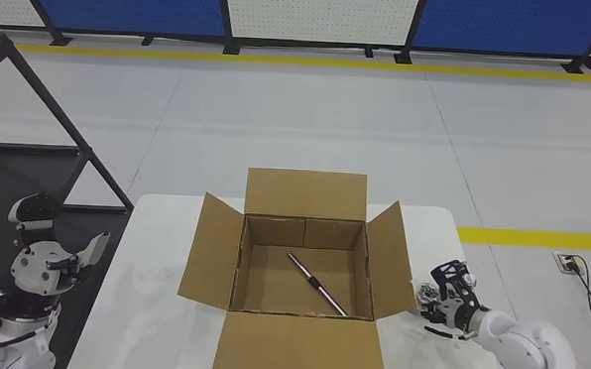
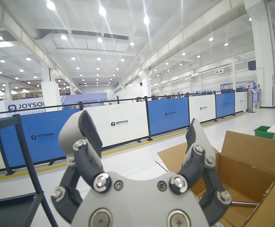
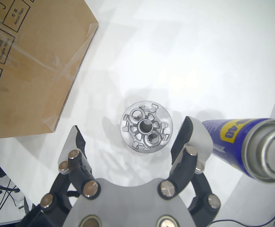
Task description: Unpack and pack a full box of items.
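Note:
An open cardboard box [image 1: 305,195] stands in the middle of the white table [image 1: 151,307], all its flaps folded out. A thin metal rod [image 1: 316,283] lies slanted on the box floor. My right gripper [image 3: 131,125] hangs open just above a round cast metal part [image 3: 146,126] that stands on the table to the right of the box, one finger on either side and neither touching. A blue spray can [image 3: 234,137] stands beside one finger. My left gripper [image 2: 139,118] is open and empty, off the table's left edge and tilted upward, with the box [image 2: 247,172] and rod [image 2: 245,203] beside it.
A black metal rack [image 1: 41,104] stands left of the table, near the left arm [image 1: 44,268]. The box's right flap [image 3: 38,64] is close to the right gripper [image 1: 434,300]. Blue and white partition panels [image 2: 120,126] fence the floor behind. A green bin [image 2: 263,131] sits farther off.

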